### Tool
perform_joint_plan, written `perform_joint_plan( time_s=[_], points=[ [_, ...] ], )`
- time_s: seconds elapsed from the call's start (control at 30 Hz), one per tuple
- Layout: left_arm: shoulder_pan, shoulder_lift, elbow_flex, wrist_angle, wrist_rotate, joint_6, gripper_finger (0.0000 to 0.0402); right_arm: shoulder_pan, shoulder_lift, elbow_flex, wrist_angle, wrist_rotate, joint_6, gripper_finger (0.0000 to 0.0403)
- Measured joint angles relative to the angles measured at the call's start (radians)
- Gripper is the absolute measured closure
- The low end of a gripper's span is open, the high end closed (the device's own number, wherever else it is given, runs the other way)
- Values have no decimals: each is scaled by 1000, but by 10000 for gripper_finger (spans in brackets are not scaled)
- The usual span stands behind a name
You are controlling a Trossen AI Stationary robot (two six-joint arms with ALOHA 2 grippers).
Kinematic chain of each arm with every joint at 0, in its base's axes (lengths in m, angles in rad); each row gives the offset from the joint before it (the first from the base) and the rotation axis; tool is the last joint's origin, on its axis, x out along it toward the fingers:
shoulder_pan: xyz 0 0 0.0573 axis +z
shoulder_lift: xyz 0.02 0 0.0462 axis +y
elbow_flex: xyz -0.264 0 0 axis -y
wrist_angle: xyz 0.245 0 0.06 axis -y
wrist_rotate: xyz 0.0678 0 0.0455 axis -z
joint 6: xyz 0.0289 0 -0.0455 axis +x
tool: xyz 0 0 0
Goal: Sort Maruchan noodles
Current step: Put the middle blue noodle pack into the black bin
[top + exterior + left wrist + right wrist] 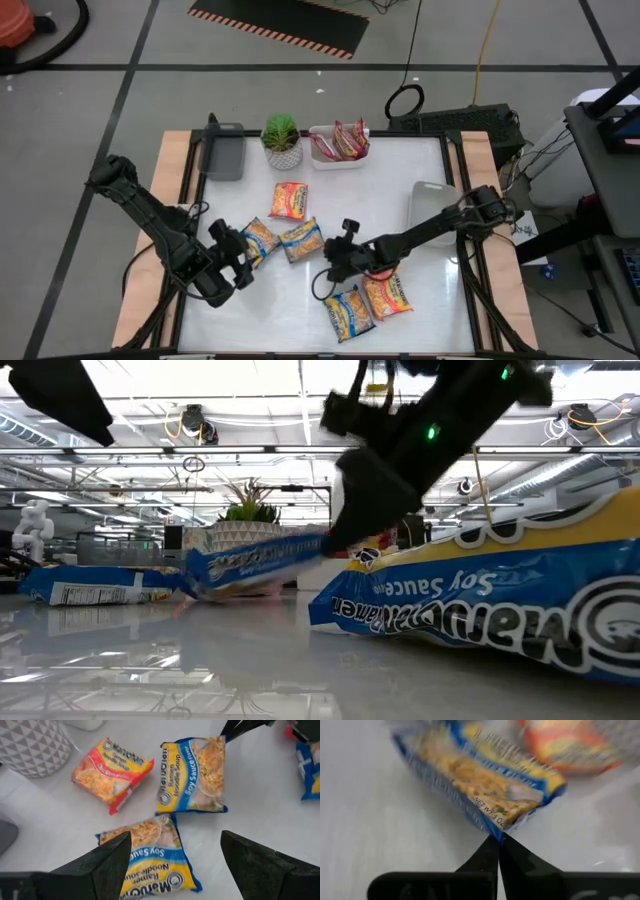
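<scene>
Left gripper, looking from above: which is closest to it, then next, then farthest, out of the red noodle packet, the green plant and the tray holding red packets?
From the left gripper:
1. Red noodle packet, mid-table.
2. Green plant, at the far edge.
3. Tray holding red packets, beside the plant, toward the right arm's side.

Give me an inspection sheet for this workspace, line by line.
Surface: white table, glossy.
Job's things: five noodle packets loose on the table, more in the white tray.
Clutter: potted plant; grey tray; another white tray.
Grippers: right gripper shut on blue-trimmed packet by its corner; left gripper open above another blue packet.
Cables: cable loop on floor behind table.
Surroundings: striped floor mat.
</scene>
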Motion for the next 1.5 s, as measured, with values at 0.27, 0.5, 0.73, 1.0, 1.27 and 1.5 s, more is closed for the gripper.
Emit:
perform_joint_plan(
  time_s=[0.27, 0.5, 0.73, 1.0, 1.27, 1.5],
  points=[
    [0, 0, 0, 6, -21, 10, 89, 55, -117, 0, 16, 260, -283, 403],
    [5, 0, 0, 109, -2, 158, 90, 83, -202, 0, 19, 352, -403, 403],
    [42, 25, 0, 298, -4, 360, 90, 93, -232, 1, 19, 433, -422, 403],
    [88, 137, 0, 480, -6, 558, 90, 110, -284, 0, 21, 500, -425, 403],
    [147, 236, -1, 840, -6, 767, 90, 165, -376, 1, 24, 567, -428, 403],
    [184, 368, -1, 1074, -17, 883, 90, 223, -401, 1, 76, 629, -474, 403]
  ],
)
